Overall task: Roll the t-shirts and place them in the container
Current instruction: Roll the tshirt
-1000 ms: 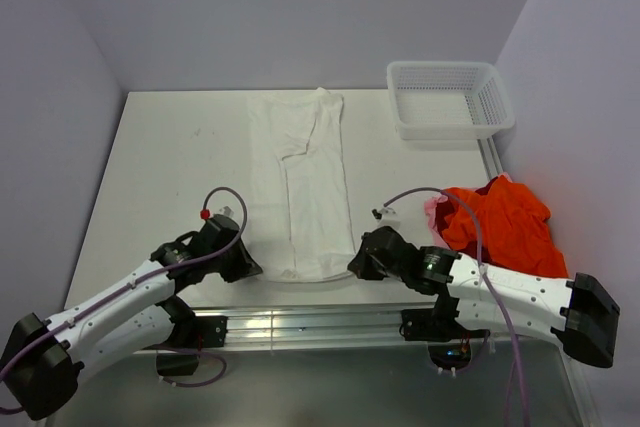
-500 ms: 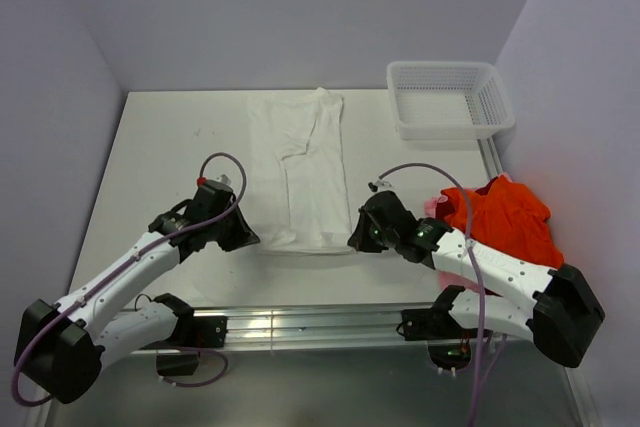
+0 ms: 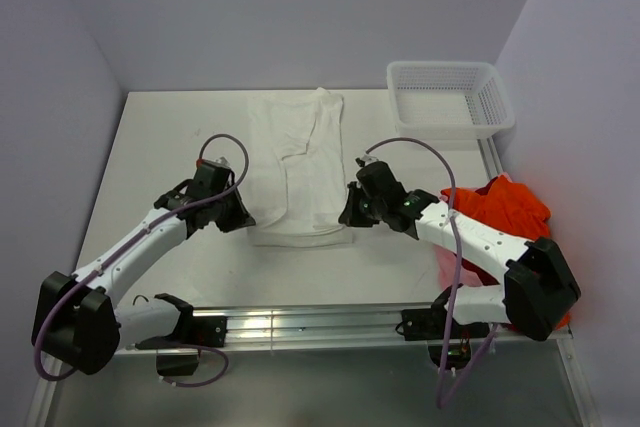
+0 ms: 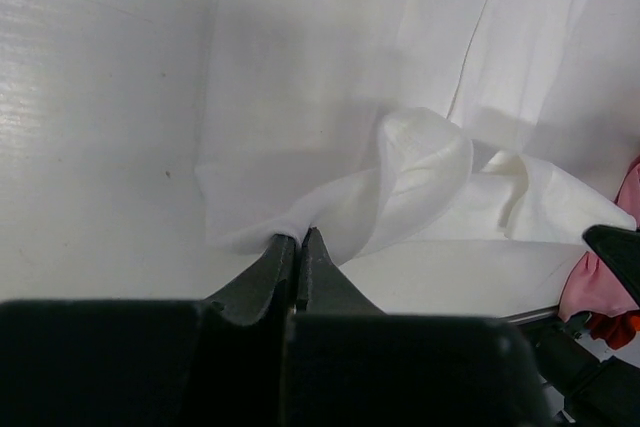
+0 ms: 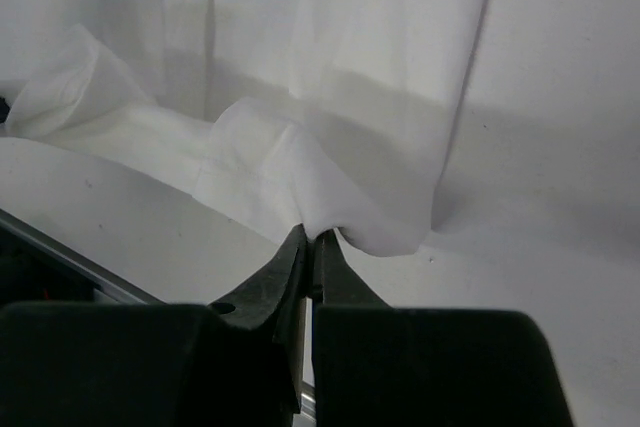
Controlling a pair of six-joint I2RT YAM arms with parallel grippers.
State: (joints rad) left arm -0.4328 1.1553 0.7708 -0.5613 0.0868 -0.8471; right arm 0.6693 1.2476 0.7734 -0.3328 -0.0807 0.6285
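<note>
A white t-shirt [image 3: 298,162] lies folded into a long strip down the middle of the table, its near end turned up and over. My left gripper [image 3: 246,224] is shut on the near left corner of that white t-shirt [image 4: 400,187], pinching its hem. My right gripper [image 3: 346,218] is shut on the near right corner of the white t-shirt [image 5: 330,137]. Both corners are lifted and folded over the cloth behind them. An orange-red t-shirt [image 3: 505,217] lies crumpled at the right edge, partly under my right arm.
A white mesh basket [image 3: 449,98] stands at the back right corner. The metal rail [image 3: 300,322] runs along the near edge. Purple walls close in on the left, back and right.
Both grippers have carried the near hem of the white t-shirt away from the rail towards the back, so the strip is shorter and its near end is doubled over.
</note>
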